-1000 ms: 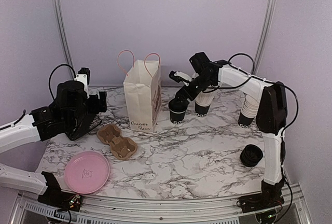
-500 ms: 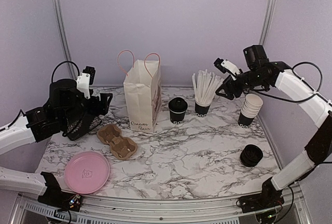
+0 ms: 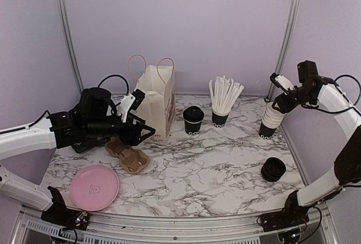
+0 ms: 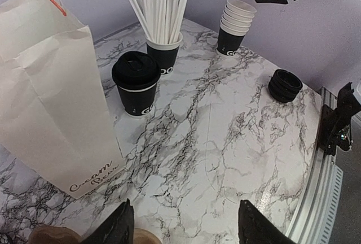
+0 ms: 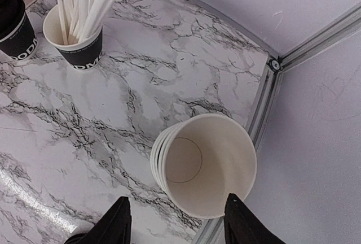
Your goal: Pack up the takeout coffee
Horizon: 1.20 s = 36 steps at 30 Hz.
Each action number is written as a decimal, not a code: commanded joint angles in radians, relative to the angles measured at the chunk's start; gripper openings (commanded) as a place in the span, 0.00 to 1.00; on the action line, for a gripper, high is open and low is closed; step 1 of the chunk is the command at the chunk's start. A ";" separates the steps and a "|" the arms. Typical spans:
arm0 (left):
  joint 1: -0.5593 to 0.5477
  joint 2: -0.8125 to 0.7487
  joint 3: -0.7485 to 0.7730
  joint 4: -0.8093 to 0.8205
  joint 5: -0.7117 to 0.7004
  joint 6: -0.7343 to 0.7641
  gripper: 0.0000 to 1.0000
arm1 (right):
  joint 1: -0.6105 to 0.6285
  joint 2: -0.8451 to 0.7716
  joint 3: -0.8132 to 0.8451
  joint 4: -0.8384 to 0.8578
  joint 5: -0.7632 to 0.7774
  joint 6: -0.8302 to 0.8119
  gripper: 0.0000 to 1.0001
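From the top camera we find the takeout coffee (image 3: 193, 120) upright with its lid on, out on the marble counter (image 3: 225, 182) between the paper bag (image 3: 155, 104) and the straw cup (image 3: 220, 117). The bag stands with its mouth open and handles up, presumably so a cup can drop straight in. The left hand (image 3: 145, 134) hovers in front of the bag, near the cardboard carrier (image 3: 127, 155), and points toward the coffee; we read that as lining up a side grasp. The right hand (image 3: 281, 101) hovers over the stack of cups (image 3: 269, 121) at the far right, well apart from the coffee. Over to the left wrist: the left hand (image 4: 186, 227) has its fingers parted at a middling width with nothing between them. The takeout coffee (image 4: 136, 83) is ahead, close by the bag's side panel, so we'd say any approach must clear that paper. Right wrist now: we look straight down into the top cup's cream inside. The right hand (image 5: 177, 224) has its fingers spread, holding nothing, and the coffee just peeks in at the top-left corner. Not packed yet, we judge, since the coffee sits untouched outside the bag.
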State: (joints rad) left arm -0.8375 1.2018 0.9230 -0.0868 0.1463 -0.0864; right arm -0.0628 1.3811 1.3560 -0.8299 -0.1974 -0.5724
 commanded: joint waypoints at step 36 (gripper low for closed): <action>-0.038 0.025 0.036 -0.054 -0.003 0.047 0.71 | -0.023 0.197 0.095 -0.063 -0.024 -0.057 0.14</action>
State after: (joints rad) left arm -0.8719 1.2152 0.9306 -0.1181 0.1314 -0.0551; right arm -0.0830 1.5639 1.4097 -0.8845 -0.2131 -0.6365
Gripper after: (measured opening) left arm 0.712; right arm 0.139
